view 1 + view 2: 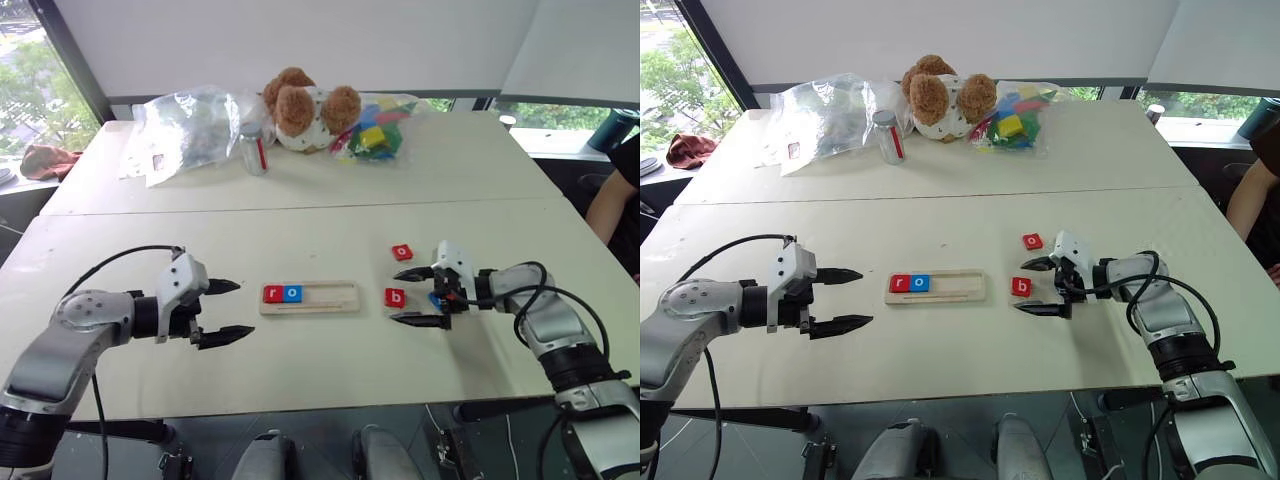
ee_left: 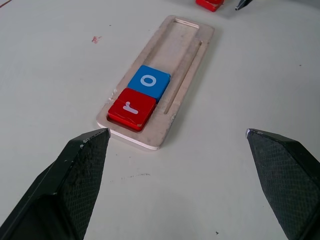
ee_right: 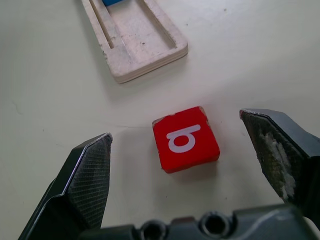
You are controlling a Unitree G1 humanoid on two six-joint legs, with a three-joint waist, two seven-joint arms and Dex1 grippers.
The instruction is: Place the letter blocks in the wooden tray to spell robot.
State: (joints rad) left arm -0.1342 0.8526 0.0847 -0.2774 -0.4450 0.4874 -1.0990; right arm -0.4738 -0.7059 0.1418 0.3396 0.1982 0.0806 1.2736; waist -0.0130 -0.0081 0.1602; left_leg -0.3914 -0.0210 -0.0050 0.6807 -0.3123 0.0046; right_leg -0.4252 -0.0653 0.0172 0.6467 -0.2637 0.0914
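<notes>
- The right gripper (image 1: pixel 415 297) hangs low over the desk (image 1: pixel 320 240) with its jaws spread wide, released, holding nothing; the red b tile (image 3: pixel 186 139) lies flat on the desk between its two fingers, touching neither.
- The left gripper (image 1: pixel 222 311) is also spread wide and empty, pointing at the near end of the tray (image 1: pixel 311 297) from the robot's left.
- The tray lies lengthwise on the desk between the two grippers.
- A red r tile (image 2: pixel 132 107) and a blue o tile (image 2: pixel 149 82) sit side by side at the tray's left end, touching; the remaining slots are bare wood.
- A red o tile (image 1: pixel 402 252) lies on the desk just beyond the b tile, apart from the tray.
- A blue tile (image 1: pixel 436 298) shows partly behind the right gripper; its letter is hidden.
- At the far side of the desk stand a teddy bear (image 1: pixel 305 107), a jar (image 1: pixel 254 149), a clear bag (image 1: pixel 185 130) and a bag of coloured blocks (image 1: pixel 375 130).
</notes>
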